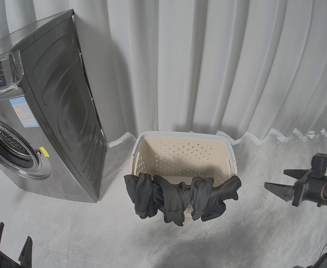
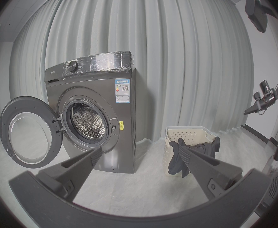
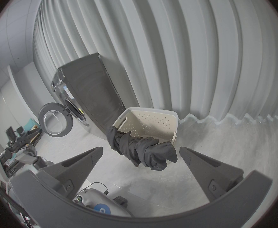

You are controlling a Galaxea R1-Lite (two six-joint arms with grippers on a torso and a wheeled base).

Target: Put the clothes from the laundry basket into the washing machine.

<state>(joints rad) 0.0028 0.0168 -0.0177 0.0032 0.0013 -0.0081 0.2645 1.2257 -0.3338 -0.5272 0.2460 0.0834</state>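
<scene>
A cream laundry basket (image 1: 184,153) stands on the floor before the curtain, with dark grey clothes (image 1: 178,198) draped over its near rim. The clothes (image 3: 142,149) hang the same way on the basket (image 3: 151,121) in the right wrist view. A grey washing machine (image 1: 55,105) sits to the left, its round door (image 2: 28,132) swung open and the drum (image 2: 88,122) bare. My right gripper (image 1: 284,183) hovers open to the right of the basket, fingers pointing at it. My left gripper (image 1: 10,241) is low at the near left, open and holding nothing.
A white pleated curtain (image 1: 215,56) closes off the back. Pale marble-look floor (image 1: 107,235) lies between the machine and the basket. In the right wrist view my own left arm shows at the left, on the near side of the machine's door.
</scene>
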